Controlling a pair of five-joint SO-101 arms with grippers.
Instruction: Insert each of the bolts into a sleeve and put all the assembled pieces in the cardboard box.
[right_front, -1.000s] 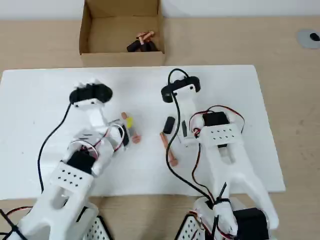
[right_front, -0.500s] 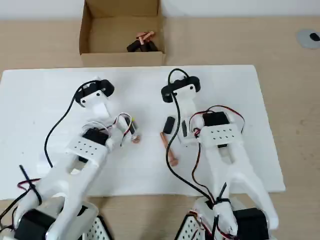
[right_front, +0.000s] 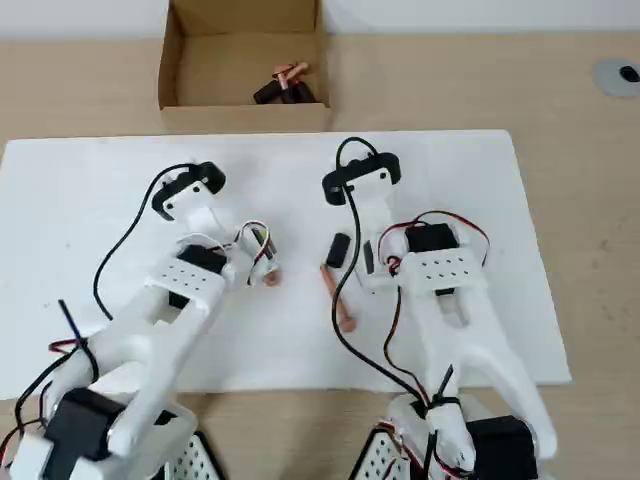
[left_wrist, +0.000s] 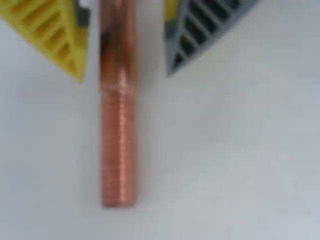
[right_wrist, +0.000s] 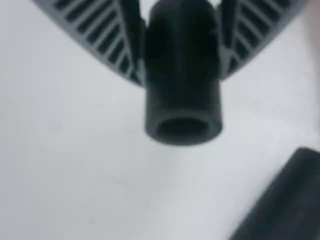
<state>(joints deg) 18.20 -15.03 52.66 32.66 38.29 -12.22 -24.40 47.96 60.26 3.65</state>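
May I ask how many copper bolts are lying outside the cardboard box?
2. One bolt lies within the open left gripper; the other bolt lies on the white mat beside the right arm. Others may be hidden under the arms.

Bright, even overhead light with soft shadows.
In the high view the white mat (right_front: 80, 200) is evenly lit without glare. The arms (right_front: 440, 290) throw only faint, diffuse shadows onto it, while the cardboard box (right_front: 180, 70) is shaded along its inner walls. In the left wrist view the copper bolt (left_wrist: 118, 125) carries a mild lengthwise sheen. In the right wrist view the black sleeve (right_wrist: 183, 75) casts a pale grey shadow beneath itself.
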